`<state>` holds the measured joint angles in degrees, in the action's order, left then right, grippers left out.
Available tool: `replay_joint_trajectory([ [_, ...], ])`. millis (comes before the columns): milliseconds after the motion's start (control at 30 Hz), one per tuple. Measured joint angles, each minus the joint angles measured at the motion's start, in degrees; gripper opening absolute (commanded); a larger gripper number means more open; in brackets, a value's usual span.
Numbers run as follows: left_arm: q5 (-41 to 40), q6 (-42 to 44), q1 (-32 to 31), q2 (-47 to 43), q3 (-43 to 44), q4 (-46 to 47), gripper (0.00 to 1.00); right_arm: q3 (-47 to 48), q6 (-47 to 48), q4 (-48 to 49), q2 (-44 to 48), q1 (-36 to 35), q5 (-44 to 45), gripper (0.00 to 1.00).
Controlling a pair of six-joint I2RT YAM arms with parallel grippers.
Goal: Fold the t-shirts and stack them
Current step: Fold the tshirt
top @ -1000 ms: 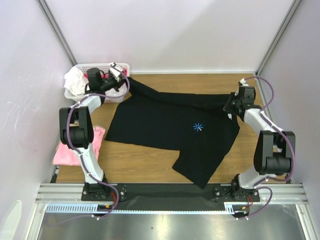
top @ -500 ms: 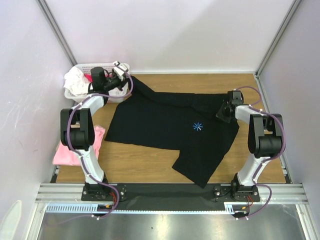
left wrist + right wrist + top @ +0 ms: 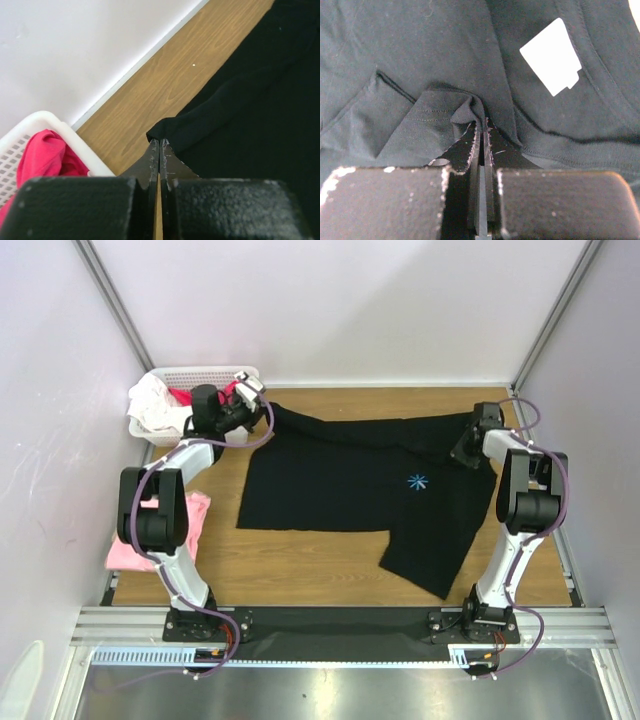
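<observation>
The black t-shirt (image 3: 350, 480) lies spread on the wooden table, its pale-blue starburst mark (image 3: 417, 481) facing up. My left gripper (image 3: 258, 408) is shut on the shirt's far left corner next to the basket; in the left wrist view (image 3: 160, 145) the cloth edge (image 3: 170, 127) sits at the fingertips. My right gripper (image 3: 468, 445) is shut on a pinched fold of the shirt at its far right; the right wrist view (image 3: 481, 125) shows the bunched cloth (image 3: 445, 117) and a white label (image 3: 551, 56). The pink t-shirt (image 3: 150, 535) lies at the left table edge.
A white basket (image 3: 165, 380) with white and red cloth stands at the back left; its rim (image 3: 35, 125) and red cloth (image 3: 42, 155) show in the left wrist view. Walls close in the table on three sides. Bare wood (image 3: 300, 565) lies in front.
Both grippers have dragged the black shirt to the right and slightly back. The starburst mark shifted right. The right arm came down toward the table.
</observation>
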<state>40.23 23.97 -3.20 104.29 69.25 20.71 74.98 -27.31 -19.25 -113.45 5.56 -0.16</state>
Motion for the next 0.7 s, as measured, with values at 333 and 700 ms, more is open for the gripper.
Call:
replay_joint_trajectory([
  [333, -2.97, -2.54, -2.86, -0.55, -3.06, 1.01, 0.0, 7.32, 6.45, -0.02, -4.94, 3.72, 5.27, 0.0],
  [700, -5.62, 1.14, -3.17, 5.9, 8.61, -1.55, 0.0, 14.27, 16.11, 0.11, -4.46, 4.79, -2.4, 0.0],
])
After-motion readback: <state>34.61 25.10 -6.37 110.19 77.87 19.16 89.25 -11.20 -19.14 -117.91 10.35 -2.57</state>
